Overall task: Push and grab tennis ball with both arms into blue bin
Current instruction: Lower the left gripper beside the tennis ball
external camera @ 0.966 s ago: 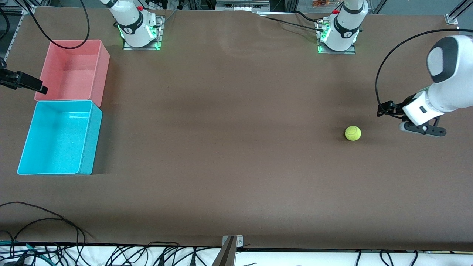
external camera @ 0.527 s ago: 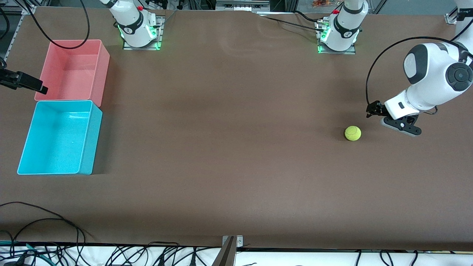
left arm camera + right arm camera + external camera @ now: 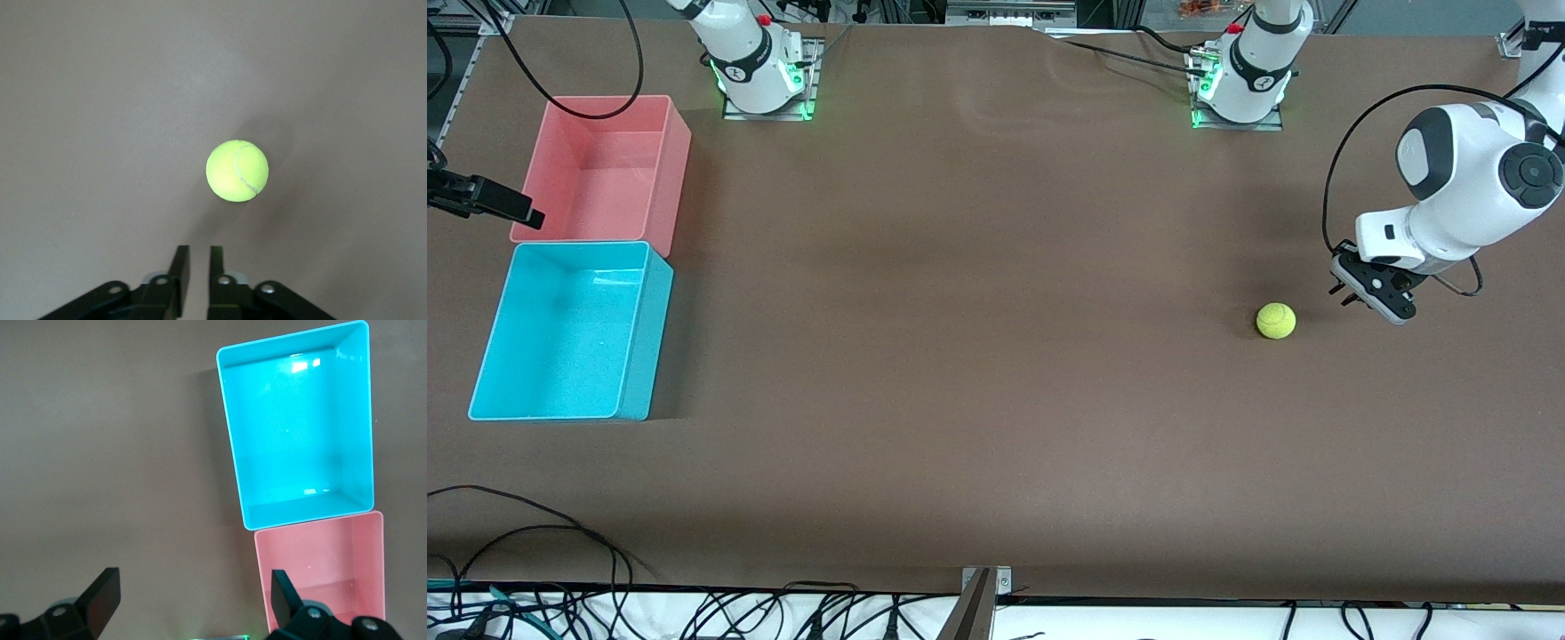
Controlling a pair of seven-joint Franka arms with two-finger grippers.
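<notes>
The tennis ball (image 3: 1276, 321) is sitting on the bare brown table (image 3: 978, 356) toward the left arm's end, exactly where it was a second ago, and it is lying well apart from the blue bin (image 3: 640, 333) at the right arm's end. Nothing is touching it.

What has been changing is the left tool (image 3: 1371, 293). Over the last second it has been swinging in from the table's edge and turning, so that it is now hanging well above the table, off to the side of the ball, on the side away from the bins. Its fingers (image 3: 179, 270) have also been drawing together: in the left wrist view they are standing nearly parallel with only a slim gap between them, holding nothing, with the ball (image 3: 237, 171) lying straight ahead of their tips and clear of them.

That reads as a set-up for a shove, not a pick: narrowed fingers are making a blunt pusher, and the tool is lining up so that a sweep would be sending the ball rolling toward the bins. The push itself is not yet begun.

The right tool (image 3: 498, 203) is waiting, as before, beside the pink bin (image 3: 676, 169) that is standing against the blue one and farther from the front camera. Its fingers (image 3: 103, 597) are spread wide and empty, with the blue bin (image 3: 230, 440) in plain sight below, so it is looking ready to receive a rolling ball.
</notes>
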